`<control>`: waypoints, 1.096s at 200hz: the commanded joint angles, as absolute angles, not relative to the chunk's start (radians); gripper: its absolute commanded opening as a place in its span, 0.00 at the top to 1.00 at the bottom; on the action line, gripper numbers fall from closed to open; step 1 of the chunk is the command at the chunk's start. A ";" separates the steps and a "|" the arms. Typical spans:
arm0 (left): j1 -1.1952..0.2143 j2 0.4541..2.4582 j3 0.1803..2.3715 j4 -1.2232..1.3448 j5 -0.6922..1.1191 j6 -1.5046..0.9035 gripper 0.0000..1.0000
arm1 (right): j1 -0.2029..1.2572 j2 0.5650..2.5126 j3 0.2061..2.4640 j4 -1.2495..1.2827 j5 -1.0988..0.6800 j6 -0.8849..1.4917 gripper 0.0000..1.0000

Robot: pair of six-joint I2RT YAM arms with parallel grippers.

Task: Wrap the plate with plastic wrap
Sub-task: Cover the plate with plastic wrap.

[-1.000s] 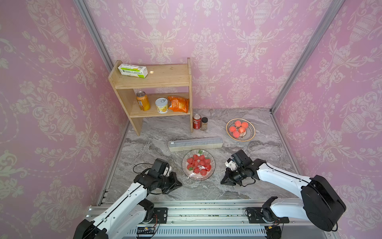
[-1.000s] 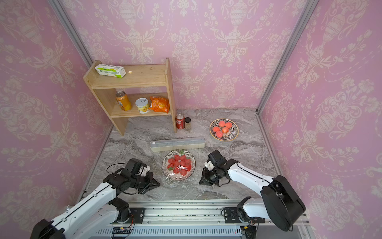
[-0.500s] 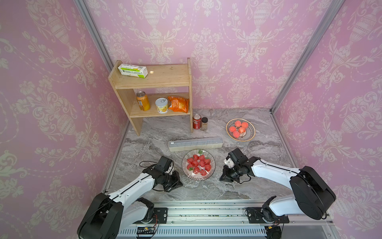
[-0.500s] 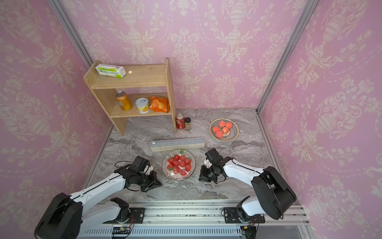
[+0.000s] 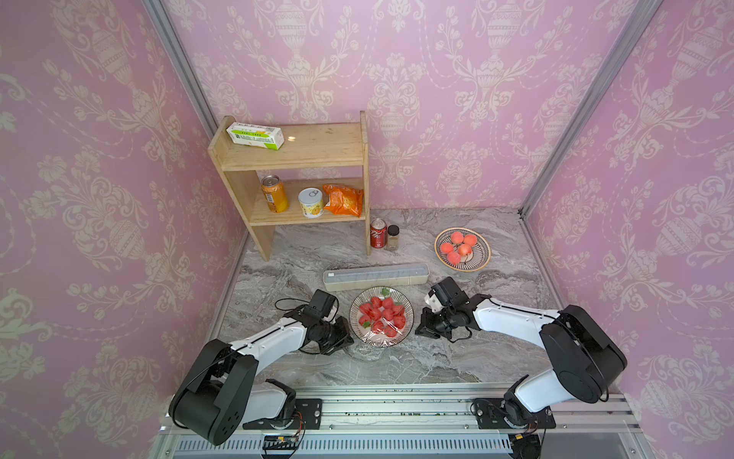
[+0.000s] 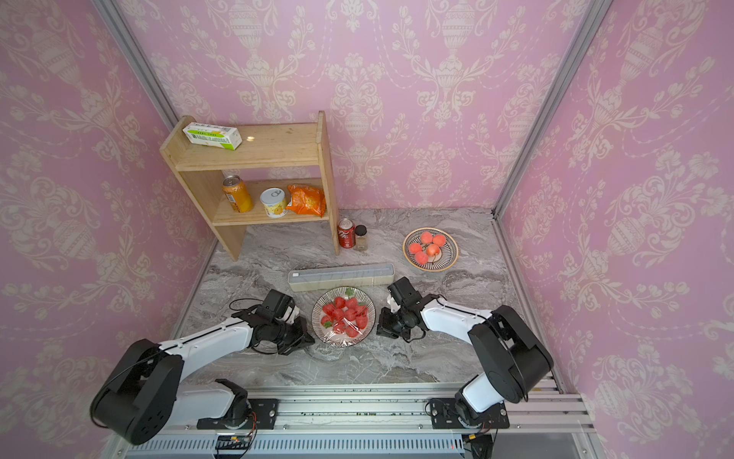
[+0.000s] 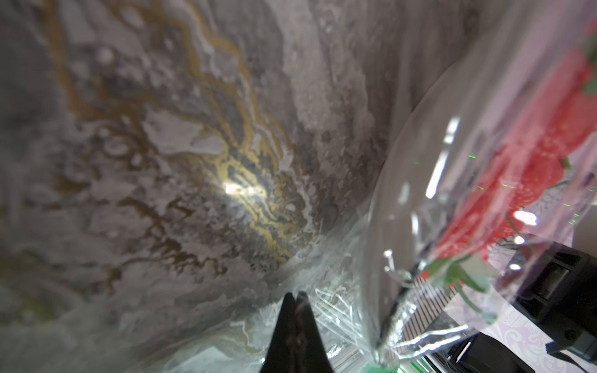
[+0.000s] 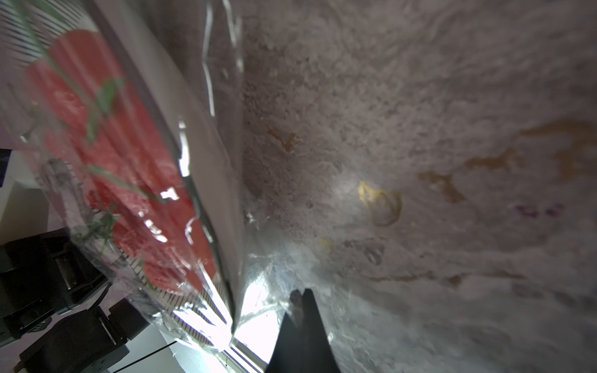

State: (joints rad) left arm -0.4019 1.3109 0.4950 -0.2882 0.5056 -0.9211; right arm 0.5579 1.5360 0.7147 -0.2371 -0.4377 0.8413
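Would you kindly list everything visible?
plate: one, striped, centre
strawberries: several, red, on plate
plastic wrap: one, clear, over strawberries
wrap box: one, cream, behind plate
fruit plate: one, striped, back right
peaches: several, pink, on fruit plate
cola can: one, red, beside shelf
jar: one, tan, beside cola can
shelf: one, wooden, back left
carton: one, green, top shelf
drink can: one, orange, lower shelf
tin: one, yellow, lower shelf
snack bag: one, orange, lower shelf
left gripper: one, black, shut, plate's left
right gripper: one, black, shut, plate's right

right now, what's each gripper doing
left gripper: closed, beside the plastic wrap; grip on it cannot be told
right gripper: closed, same
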 commanded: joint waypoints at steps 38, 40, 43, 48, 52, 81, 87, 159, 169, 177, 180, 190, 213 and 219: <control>-0.351 1.322 0.519 -0.226 0.443 -0.896 1.00 | 0.536 1.573 0.742 -0.178 -0.394 0.865 1.00; -0.349 1.323 0.521 -0.224 0.444 -0.895 1.00 | 0.535 1.575 0.744 -0.180 -0.393 0.864 1.00; -0.348 1.324 0.522 -0.223 0.444 -0.894 1.00 | 0.534 1.576 0.745 -0.180 -0.392 0.863 1.00; -0.345 1.325 0.524 -0.221 0.443 -0.894 1.00 | 0.532 1.578 0.748 -0.179 -0.390 0.862 1.00; -0.344 1.327 0.525 -0.219 0.443 -0.895 1.00 | 0.531 1.579 0.747 -0.177 -0.388 0.861 1.00; -0.339 1.334 0.521 -0.194 0.436 -0.906 1.00 | 0.517 1.589 0.747 -0.149 -0.388 0.864 1.00; -0.340 1.337 0.522 -0.190 0.436 -0.908 1.00 | 0.516 1.591 0.749 -0.145 -0.389 0.865 1.00; -0.301 1.255 0.542 -0.320 0.338 -0.829 0.69 | 0.452 1.498 0.728 -0.272 -0.335 0.793 0.71; -0.282 1.223 0.549 -0.362 0.315 -0.809 0.63 | 0.440 1.464 0.734 -0.324 -0.310 0.765 0.66; -0.265 1.190 0.552 -0.388 0.303 -0.795 0.61 | 0.436 1.431 0.739 -0.363 -0.288 0.744 0.61; -0.260 1.178 0.552 -0.398 0.301 -0.792 0.61 | 0.434 1.417 0.738 -0.374 -0.282 0.737 0.59; -0.241 1.136 0.557 -0.430 0.293 -0.781 0.57 | 0.429 1.372 0.737 -0.405 -0.272 0.719 0.52; -0.229 1.060 0.572 -0.484 0.309 -0.769 0.47 | 0.421 1.295 0.728 -0.437 -0.329 0.698 0.35; -0.228 1.048 0.572 -0.490 0.334 -0.777 0.44 | 0.420 1.283 0.724 -0.437 -0.356 0.700 0.32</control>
State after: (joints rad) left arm -0.2363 1.1004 0.5407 -0.3862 0.3378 -0.8143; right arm 0.4236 1.3407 0.7311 -0.3531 -0.3218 0.7425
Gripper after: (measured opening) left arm 0.507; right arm 0.618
